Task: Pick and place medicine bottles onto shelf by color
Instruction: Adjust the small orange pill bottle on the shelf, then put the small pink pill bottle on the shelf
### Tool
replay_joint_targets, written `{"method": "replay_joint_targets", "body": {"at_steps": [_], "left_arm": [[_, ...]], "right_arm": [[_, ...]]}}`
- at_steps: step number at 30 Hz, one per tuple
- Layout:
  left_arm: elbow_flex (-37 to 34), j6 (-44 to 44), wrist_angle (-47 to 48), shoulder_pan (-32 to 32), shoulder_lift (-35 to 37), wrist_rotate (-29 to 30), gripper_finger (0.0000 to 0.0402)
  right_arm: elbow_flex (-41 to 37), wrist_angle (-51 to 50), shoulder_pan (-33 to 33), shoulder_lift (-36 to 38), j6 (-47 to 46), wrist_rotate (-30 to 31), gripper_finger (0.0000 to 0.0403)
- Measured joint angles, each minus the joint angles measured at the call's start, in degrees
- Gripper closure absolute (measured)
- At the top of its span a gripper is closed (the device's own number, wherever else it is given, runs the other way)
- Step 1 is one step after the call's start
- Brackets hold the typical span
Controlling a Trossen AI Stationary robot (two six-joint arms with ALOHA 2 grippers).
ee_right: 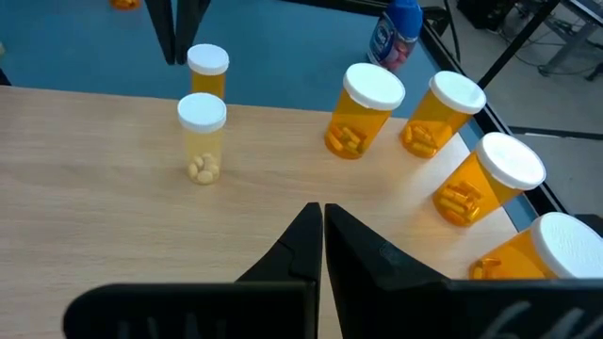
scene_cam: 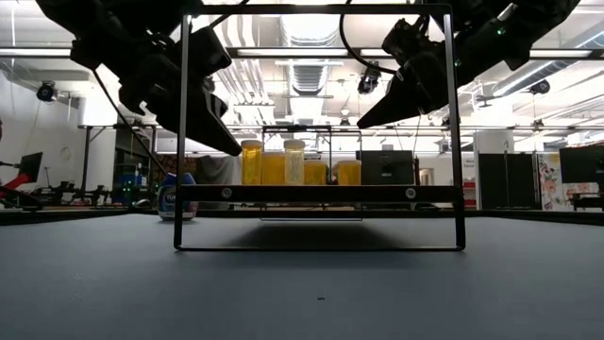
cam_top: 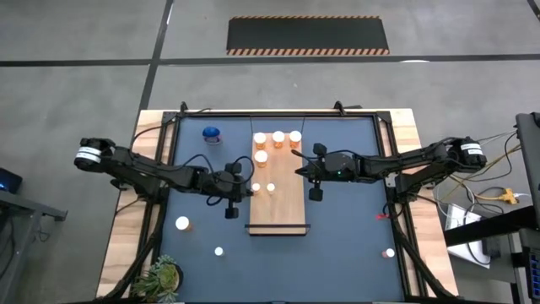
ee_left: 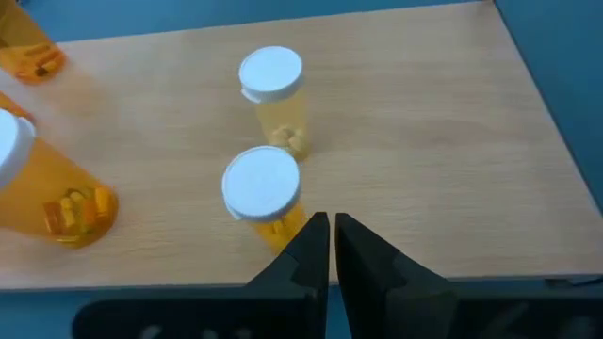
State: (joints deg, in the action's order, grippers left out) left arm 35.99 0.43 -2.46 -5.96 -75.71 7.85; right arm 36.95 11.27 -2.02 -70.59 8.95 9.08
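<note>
You're hovering left gripper (ee_left: 332, 226), fingers pressed together, empty, beside two small bottles (ee_left: 264, 193) on shelf (ee_left: 424, 122); right gripper (ee_right: 320, 218) likewise closed. Risking sideways nudge toppling them.

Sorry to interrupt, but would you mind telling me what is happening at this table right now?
Two dark robot arms are sorting orange medicine bottles with white caps onto a long light-brown wooden shelf. Six stand there already. The left gripper and right gripper hover shut and empty over the shelf's edges. A blue bottle and three white-capped bottles wait on the dark table.
</note>
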Motion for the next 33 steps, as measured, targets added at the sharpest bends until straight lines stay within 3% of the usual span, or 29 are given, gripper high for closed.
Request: {"method": "replay_joint_targets", "body": {"at_steps": [9,21,26,33], "left_arm": [[0.0,6.5,0.0,0.0,7.0,-0.1,0.0398],[0.1,25.8,-6.6,0.0,14.8,0.3,0.0398],[0.1,29.6,-6.4,0.0,16.5,4.2,0.0398],[0.1,31.6,-6.4,0.0,17.5,10.7,0.0398]], "right_arm": [[2.6,-2.5,0.0,0.8,-2.7,0.1,0.0394],[15.2,-25.7,0.2,0.8,-14.5,0.0,0.0394],[19.6,-31.8,1.7,0.8,-17.1,0.0,0.0394],[25.0,-32.8,2.7,0.3,-17.5,0.0,0.0394]]}}
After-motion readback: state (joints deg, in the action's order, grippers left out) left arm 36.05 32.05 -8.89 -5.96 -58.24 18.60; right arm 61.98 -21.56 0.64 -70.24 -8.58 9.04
